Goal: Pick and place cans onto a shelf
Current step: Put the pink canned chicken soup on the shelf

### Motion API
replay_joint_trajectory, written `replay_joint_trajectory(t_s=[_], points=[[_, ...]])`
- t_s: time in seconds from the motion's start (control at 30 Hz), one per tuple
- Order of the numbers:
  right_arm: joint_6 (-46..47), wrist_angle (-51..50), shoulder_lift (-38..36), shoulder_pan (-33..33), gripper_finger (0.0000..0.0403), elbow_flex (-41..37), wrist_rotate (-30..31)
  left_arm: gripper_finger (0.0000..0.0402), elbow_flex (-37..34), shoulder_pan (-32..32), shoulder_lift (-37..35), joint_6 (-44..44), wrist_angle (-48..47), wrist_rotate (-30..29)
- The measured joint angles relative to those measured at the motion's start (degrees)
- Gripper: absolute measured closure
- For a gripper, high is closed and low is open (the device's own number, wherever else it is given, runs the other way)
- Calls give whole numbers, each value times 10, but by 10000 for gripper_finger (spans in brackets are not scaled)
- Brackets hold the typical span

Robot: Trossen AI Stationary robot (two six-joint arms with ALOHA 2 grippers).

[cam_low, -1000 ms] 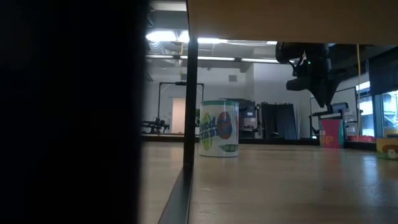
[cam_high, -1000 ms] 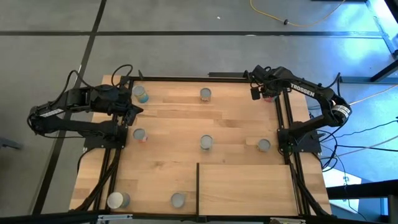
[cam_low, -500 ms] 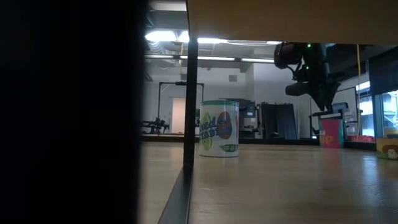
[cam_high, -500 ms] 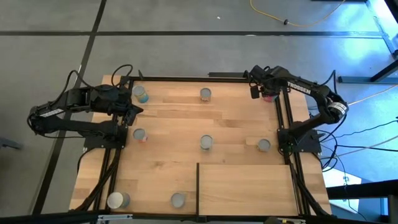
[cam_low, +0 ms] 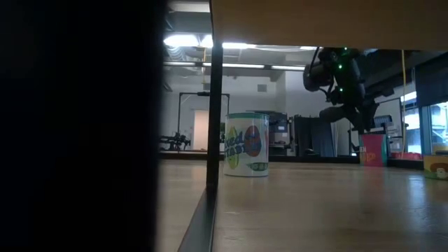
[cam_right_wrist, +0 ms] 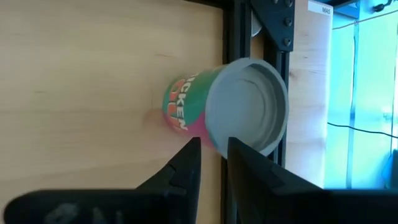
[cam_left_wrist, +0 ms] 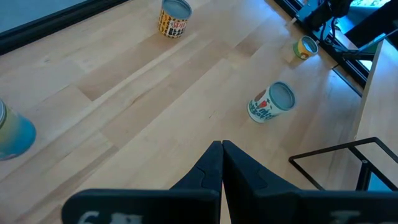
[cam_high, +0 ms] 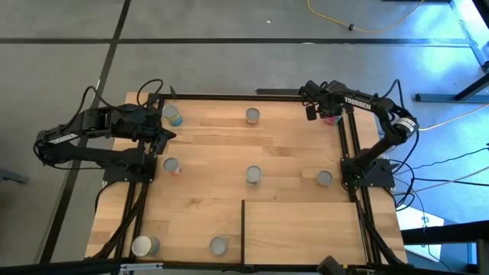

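Several cans stand upright and scattered on the plank table, among them a green-and-white one (cam_low: 246, 144) at mid-table and a blue one (cam_high: 173, 115) at the far left. A red-and-green can with a grey top (cam_right_wrist: 245, 106) stands on its base at the far right corner (cam_high: 330, 118). My right gripper (cam_right_wrist: 213, 142) hovers just above it, open and pointing steeply down, fingertips at the can's near rim, nothing between them (cam_high: 319, 114). My left gripper (cam_left_wrist: 221, 144) waits shut above the table's left edge (cam_high: 166, 137). The pale shelf (cam_high: 306, 229) lies at the near right.
A black frame rail (cam_right_wrist: 236, 37) runs along the table's right edge, right beside the red-and-green can. Another can (cam_high: 325, 178) stands near the right arm's base, and two more (cam_high: 145, 245) (cam_high: 219, 245) stand at the near edge, left of the shelf's dark edge strip (cam_high: 243, 229).
My right gripper has sunk toward the red-and-green can at the far right corner and tipped somewhat more downward. Its fingers keep the same gap. No can has moved.
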Motion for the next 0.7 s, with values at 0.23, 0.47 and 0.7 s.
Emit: replay_joint_trajectory(t_s=[0.23,0.47,0.7], points=[[-2,10,5,-22,321,0,10,401,0,0,0,0,0,0],[-30,29,5,-37,321,0,-41,401,0,0,0,0,0,0],[-30,31,5,-40,321,0,-50,401,0,0,0,0,0,0]])
